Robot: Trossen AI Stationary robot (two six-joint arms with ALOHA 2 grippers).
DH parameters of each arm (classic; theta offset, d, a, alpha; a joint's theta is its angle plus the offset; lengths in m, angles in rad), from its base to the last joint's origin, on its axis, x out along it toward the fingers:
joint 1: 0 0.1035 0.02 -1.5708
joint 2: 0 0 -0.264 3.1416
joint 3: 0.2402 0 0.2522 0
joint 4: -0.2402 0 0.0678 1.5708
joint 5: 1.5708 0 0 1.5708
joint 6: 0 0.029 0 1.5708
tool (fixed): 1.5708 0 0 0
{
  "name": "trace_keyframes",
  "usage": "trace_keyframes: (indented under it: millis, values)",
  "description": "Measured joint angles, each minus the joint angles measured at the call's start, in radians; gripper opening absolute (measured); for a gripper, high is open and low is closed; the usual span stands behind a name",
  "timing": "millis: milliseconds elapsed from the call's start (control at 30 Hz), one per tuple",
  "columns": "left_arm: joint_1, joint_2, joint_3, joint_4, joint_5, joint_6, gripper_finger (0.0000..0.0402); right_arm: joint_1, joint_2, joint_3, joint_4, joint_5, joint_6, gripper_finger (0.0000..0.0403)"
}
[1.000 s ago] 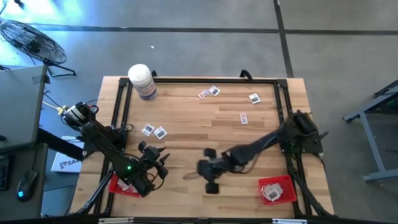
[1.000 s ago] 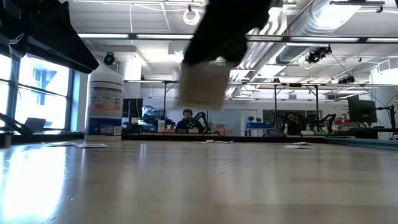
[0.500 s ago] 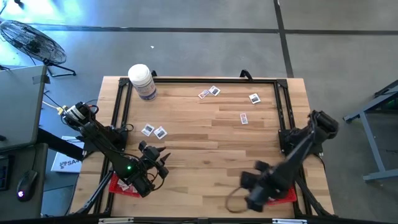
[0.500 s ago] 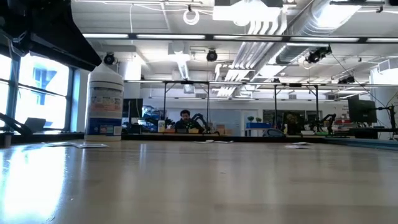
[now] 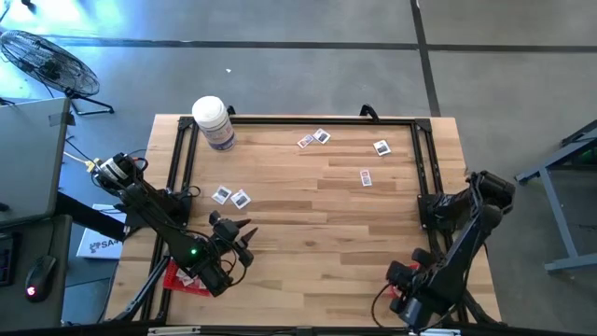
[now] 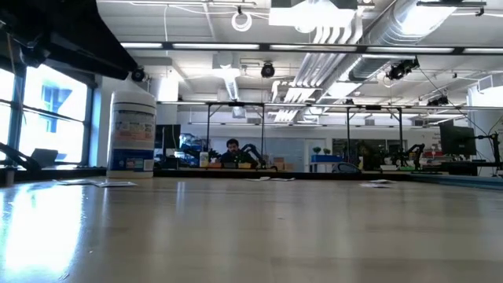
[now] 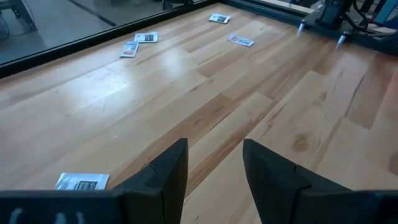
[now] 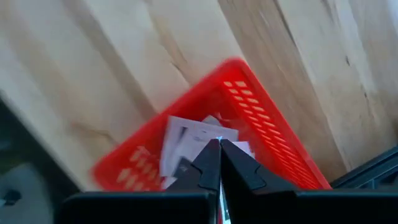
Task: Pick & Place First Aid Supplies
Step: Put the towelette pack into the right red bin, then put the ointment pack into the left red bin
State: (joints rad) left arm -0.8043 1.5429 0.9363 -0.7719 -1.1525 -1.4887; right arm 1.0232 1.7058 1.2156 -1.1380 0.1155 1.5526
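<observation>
Several first aid packets lie flat on the wooden table: two at the left, two at the far edge and two at the far right. My right gripper points down over the red tray at the near right corner, shut on a white packet. More packets lie in that tray. My left gripper hovers open over the near left of the table beside another red tray, with nothing between its fingers. One packet lies close to it. My right gripper pinches a white packet between its two fingertips, coming from above and pointing down. The fingers hide which edge they are on. The packet hangs below them over the red tray, just above the packets lying in it.
A large white bottle stands at the far left corner, also seen in the low view as a bottle. A black frame runs around the table. The middle of the table is bare wood.
My right gripper has swung from the table's middle toward the near right corner and now stands over the red tray. It has tipped over to point straight down and stayed shut on the packet, which has left the low view.
</observation>
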Motion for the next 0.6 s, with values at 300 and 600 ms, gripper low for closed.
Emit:
trace_keyframes:
  millis: [300, 600]
  values:
    - [0.000, 0.000, 0.000, 0.000, 0.016, 0.004, 0.0152, -0.025, 0.001, -0.109, 0.130, -0.157, 0.018, 0.0049]
    - [0.000, 0.000, 0.000, 0.007, 0.017, 0.022, 0.0152, -0.091, 0.000, 0.060, -0.033, -0.182, -0.051, 0.0095]
